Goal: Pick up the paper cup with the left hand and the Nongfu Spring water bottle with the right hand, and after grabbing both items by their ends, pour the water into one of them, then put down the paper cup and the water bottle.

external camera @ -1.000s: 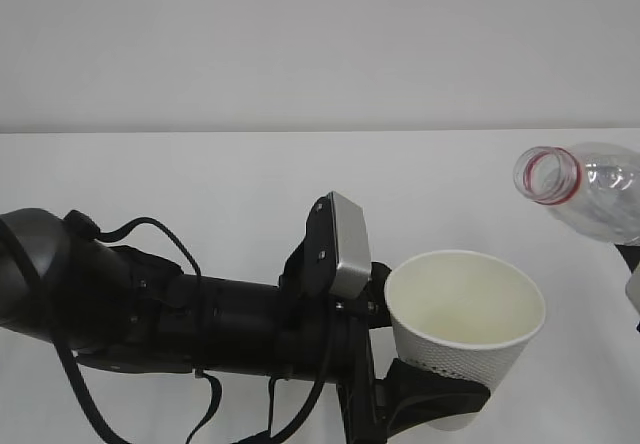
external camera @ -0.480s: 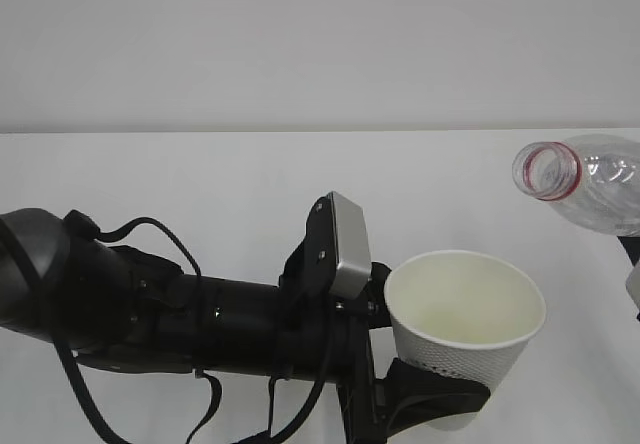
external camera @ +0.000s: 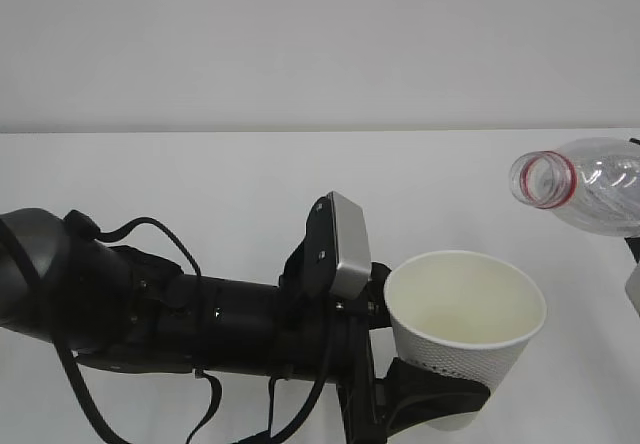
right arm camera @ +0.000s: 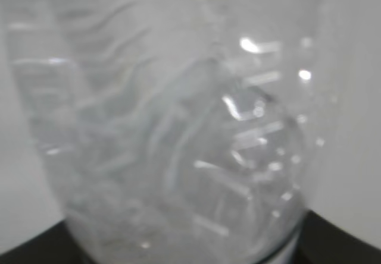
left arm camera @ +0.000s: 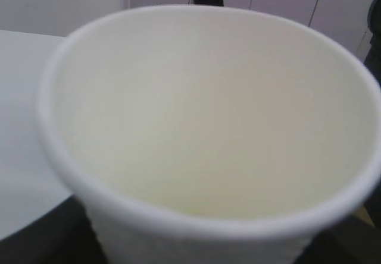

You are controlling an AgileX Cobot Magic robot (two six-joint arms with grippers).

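Bench (external camera: 200,174): white surface, filled the lower two thirds of the exterior view below a pale wall.

Left hand (external camera: 425,389): black arm with loose cables, lay across the lower left of the frame and reached toward centre right; a silver-grey block (external camera: 348,244) sat tilted on top near its end. Its black fingers (external camera: 440,389) were closed around the lower wall of the paper cup, held apart by the cup's width.

Nongfu Spring water bottle (external camera: 585,196): clear ribbed plastic, red neck ring, uncapped, at the upper right edge of the frame. It lay tilted nearly level with the mouth pointing left, above and to the right of the cup rim and apart from it. The right wrist view showed its blurred ribbed body (right arm camera: 178,133) filling the frame.

Right hand (external camera: 634,264): only a dark sliver at the right edge below the bottle; its fingers clamped the bottle.

Paper cup (external camera: 465,329): white, dimpled, upright, lower centre right of the frame. The left wrist view showed its pale interior (left arm camera: 208,109).
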